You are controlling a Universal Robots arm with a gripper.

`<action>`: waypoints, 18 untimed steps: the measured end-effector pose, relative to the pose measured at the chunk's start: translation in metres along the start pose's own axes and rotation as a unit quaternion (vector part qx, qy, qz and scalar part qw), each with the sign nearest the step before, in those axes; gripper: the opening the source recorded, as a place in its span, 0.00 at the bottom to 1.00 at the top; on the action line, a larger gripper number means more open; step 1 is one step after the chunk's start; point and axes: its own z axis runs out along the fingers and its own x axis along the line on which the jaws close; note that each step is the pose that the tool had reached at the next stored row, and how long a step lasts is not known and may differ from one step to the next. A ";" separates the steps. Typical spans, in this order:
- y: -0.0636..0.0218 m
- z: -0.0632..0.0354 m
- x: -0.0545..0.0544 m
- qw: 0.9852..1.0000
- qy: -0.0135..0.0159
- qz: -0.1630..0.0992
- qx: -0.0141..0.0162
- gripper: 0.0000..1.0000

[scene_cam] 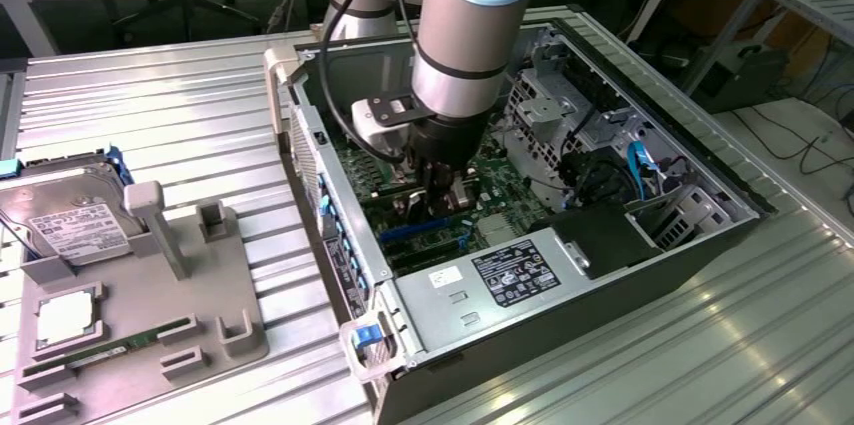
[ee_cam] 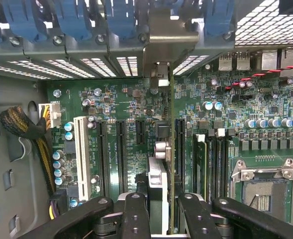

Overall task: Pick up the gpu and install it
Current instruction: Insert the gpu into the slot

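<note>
My gripper [scene_cam: 441, 183] is lowered inside the open computer case [scene_cam: 694, 160], just over the motherboard [scene_cam: 501, 185]. In the wrist view the gpu [ee_cam: 171, 149] stands edge-on between my black fingers [ee_cam: 136, 214], and the gripper [ee_cam: 166, 219] is shut on it. Its green board edge runs down to the motherboard [ee_cam: 121, 94] among the black expansion slots [ee_cam: 120, 154]. The card's silver metal end bracket [ee_cam: 168, 35] meets the case's rear slot wall. Whether the card sits fully in its slot I cannot tell.
Beside the case, on the exterior view's left, a grey holder [scene_cam: 200, 295] carries a silver hard drive [scene_cam: 74, 227] and a thin green memory stick [scene_cam: 127, 348]. A power supply [scene_cam: 514, 275] fills the case's near end. The CPU socket [ee_cam: 265, 191] and blue slot clips [ee_cam: 71, 20] lie close by.
</note>
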 end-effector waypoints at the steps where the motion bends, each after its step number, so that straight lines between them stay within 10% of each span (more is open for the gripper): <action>1: 0.0000 0.0005 0.000 1.000 0.000 0.000 0.000 0.28; 18: 0.0003 0.0049 0.000 1.000 0.000 0.000 0.000 0.28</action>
